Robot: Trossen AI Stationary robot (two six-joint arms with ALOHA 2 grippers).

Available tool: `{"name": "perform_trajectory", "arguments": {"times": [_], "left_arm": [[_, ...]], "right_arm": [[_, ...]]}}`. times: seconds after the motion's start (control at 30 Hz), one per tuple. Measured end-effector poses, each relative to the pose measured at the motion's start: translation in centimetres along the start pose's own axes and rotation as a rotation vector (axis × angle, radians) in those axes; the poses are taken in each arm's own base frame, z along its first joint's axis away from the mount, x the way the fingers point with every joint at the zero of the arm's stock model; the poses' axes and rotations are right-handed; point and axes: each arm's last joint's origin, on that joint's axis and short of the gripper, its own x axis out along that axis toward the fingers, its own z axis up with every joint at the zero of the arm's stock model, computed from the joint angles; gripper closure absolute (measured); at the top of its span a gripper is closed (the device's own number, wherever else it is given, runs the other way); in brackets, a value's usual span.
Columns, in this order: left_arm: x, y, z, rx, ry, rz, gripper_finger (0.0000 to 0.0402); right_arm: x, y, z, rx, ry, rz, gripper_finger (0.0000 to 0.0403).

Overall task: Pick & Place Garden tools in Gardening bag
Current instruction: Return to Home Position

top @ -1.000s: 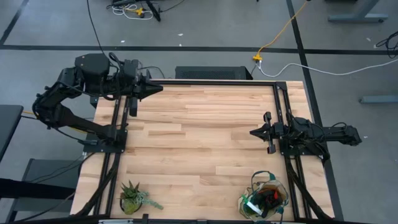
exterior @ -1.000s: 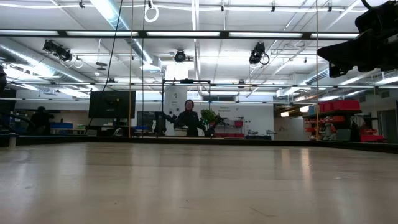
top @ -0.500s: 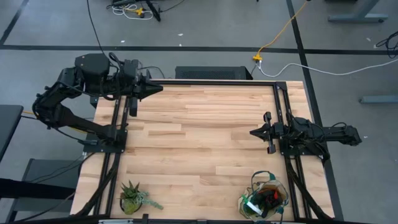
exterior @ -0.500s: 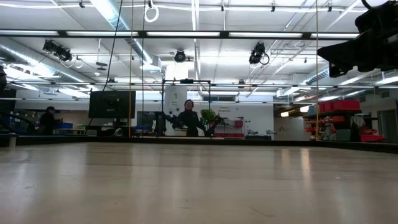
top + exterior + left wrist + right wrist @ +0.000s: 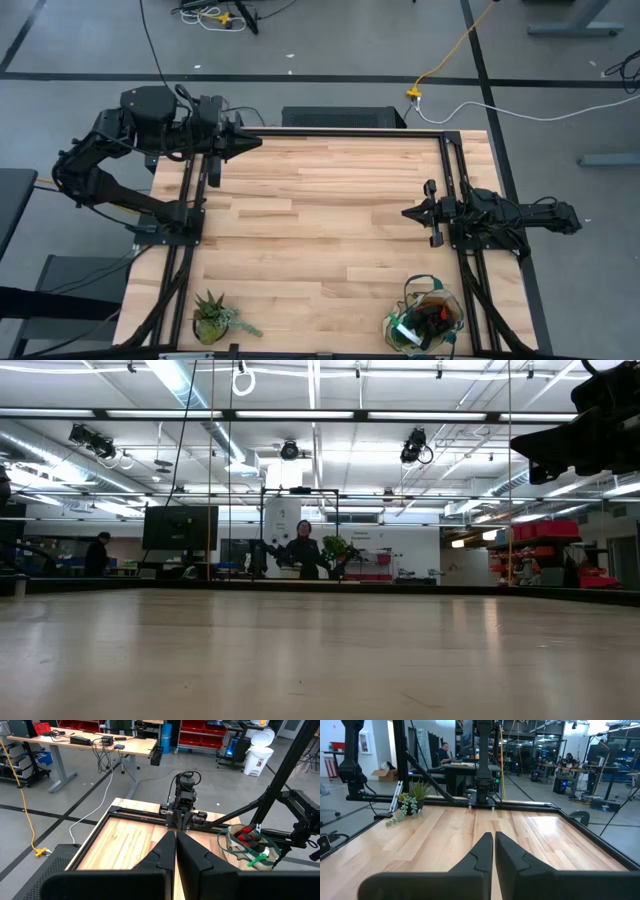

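Table (image 5: 320, 220); left-wrist view: gardening bag (image 5: 247, 847); right-wrist: plant (image 5: 410, 800)

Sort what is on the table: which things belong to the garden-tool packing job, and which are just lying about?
Job:
gardening bag
red-and-black gloves and green piece, inside it
left claw, shut, at the table's left side
right claw, shut, at its right side

Lying about:
potted plant, alone at a table corner

No legible text, label, brand, number or sign is present in any view. Markings on distant room fixtures are too small to read.
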Motion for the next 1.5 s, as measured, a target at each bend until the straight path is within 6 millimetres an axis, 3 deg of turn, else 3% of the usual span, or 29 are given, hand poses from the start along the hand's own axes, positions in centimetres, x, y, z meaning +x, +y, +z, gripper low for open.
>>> {"name": "perform_trajectory", "arguments": {"times": [1.5], "left_arm": [[-0.93,0.04,-0.19,-0.017,0.010,-0.006,0.0381]], "right_arm": [[0.00,0.00,0.00,0.000,0.000,0.000,0.0382]]}}
